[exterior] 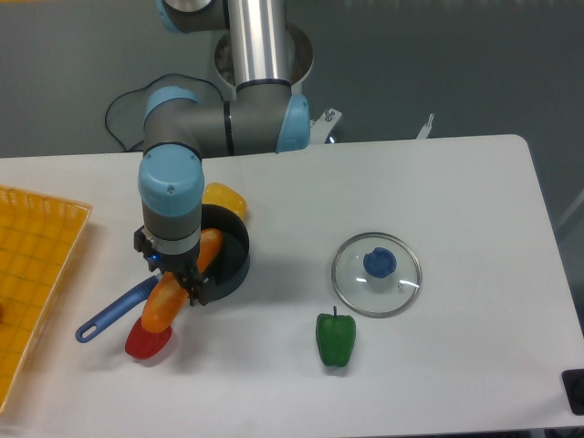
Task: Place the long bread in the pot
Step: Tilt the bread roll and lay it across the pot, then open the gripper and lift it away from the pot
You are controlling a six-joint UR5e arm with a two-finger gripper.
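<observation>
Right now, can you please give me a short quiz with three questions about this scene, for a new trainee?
1. True or false: the long bread lies fully inside the pot.
2. Which item is nearest to the glass lid? A) red pepper B) green pepper C) yellow tray
3. Fill in: the small yellow item sits right behind the ____.

Key:
1. False. The gripper is open above it; one end is over the pot, the other sticks out past the rim, above the blue handle.
2. B
3. pot
</observation>
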